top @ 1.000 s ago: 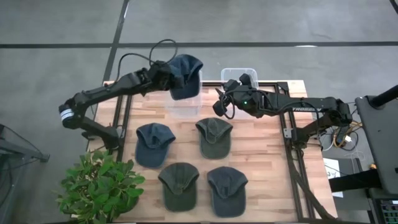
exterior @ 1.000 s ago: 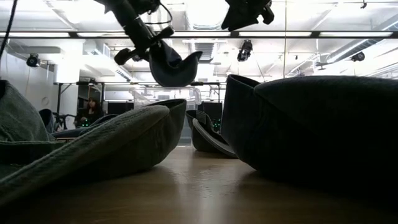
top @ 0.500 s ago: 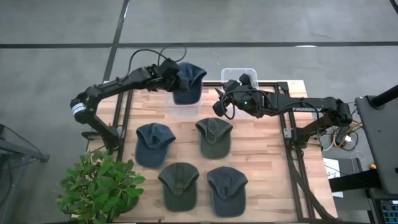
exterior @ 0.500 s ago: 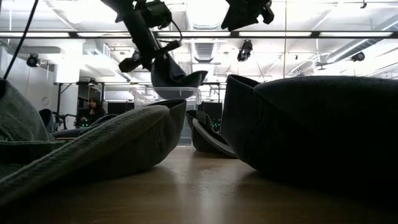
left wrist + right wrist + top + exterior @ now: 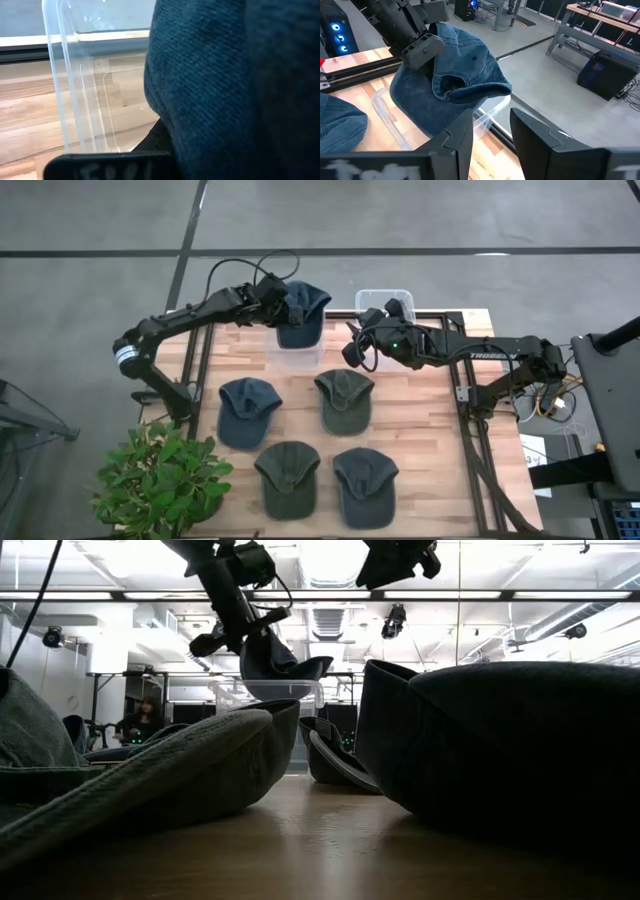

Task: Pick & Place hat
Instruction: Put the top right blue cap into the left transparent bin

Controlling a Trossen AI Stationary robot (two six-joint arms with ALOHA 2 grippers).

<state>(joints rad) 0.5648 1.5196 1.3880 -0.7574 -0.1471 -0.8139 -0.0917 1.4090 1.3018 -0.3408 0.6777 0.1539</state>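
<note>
A blue denim hat (image 5: 301, 309) hangs over a clear plastic bin (image 5: 293, 352) at the table's far side, with my left gripper (image 5: 272, 298) shut on it. In the left wrist view the hat (image 5: 225, 75) fills the right side, and the bin's wall (image 5: 80, 90) shows beside it. My right gripper (image 5: 352, 348) waits to the right of the bin. It is open, with nothing between its fingers (image 5: 457, 132). Several other hats lie flat on the wooden table (image 5: 420, 430): a blue one (image 5: 247, 410), a green one (image 5: 345, 400) and two nearer ones. My left gripper holds the hat by the crown's cloth near its rear opening (image 5: 431, 64), coming at it slanting down from the table's left. Its own fingers hide the exact spot. The hat hangs below the fingers, clear of the bin, its brim (image 5: 312, 664) pointing toward the table's near side.
A second clear bin (image 5: 385, 302) stands at the far edge behind my right gripper. A potted plant (image 5: 160, 480) sits at the near left corner. Black frame rails (image 5: 470, 430) run along the table's right side. Bare wood lies between the hats and the right rail.
My left gripper has sunk toward the clear bin and tipped further downward, still shut on the hat. The hat has come lower with it and a little toward the table's right. For the last half second it has hung still.
</note>
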